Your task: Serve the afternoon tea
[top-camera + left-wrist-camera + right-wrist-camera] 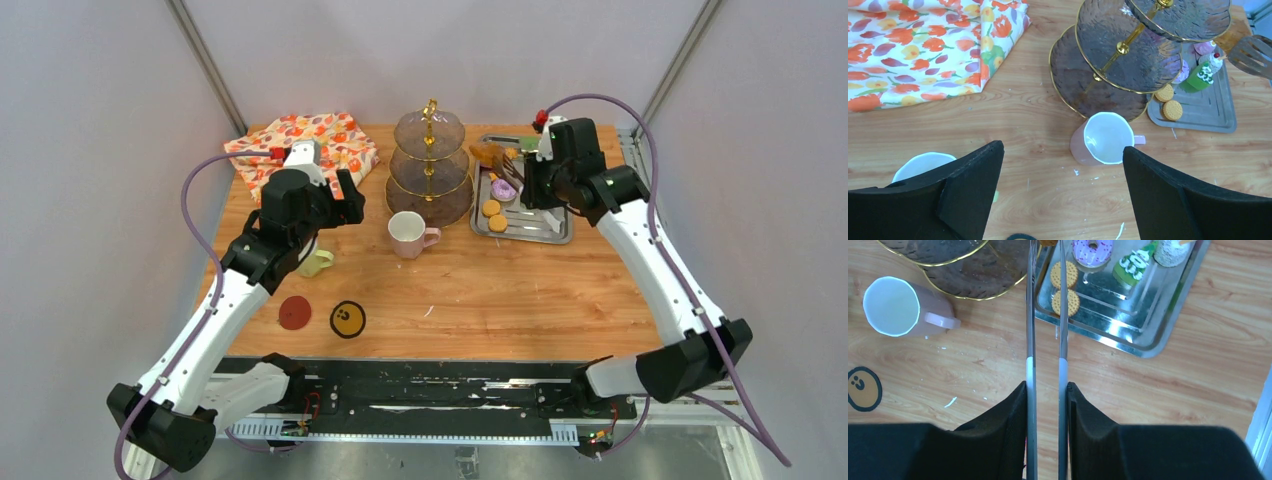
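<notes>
Right gripper (1047,390) clenched on metal tongs (1030,315). Blades nearly together, tips over left side of steel tray (1148,335). Orange biscuits (1064,274), purple doughnut (1092,251) and green cake (1133,265) lie in tray, just right of three-tier stand (430,160). Left gripper (1062,149) spread wide, holding nothing, above table near yellow-green mug (318,262). Pink mug (408,232) upright just near of stand.

The left arm (205,330) and the right arm (655,265) are built of white tubular links between chunky black joint housings. A lilac cable (184,205) loops along each. The left gripper (1063,152) has matte black, wedge-shaped fingers (970,195).
</notes>
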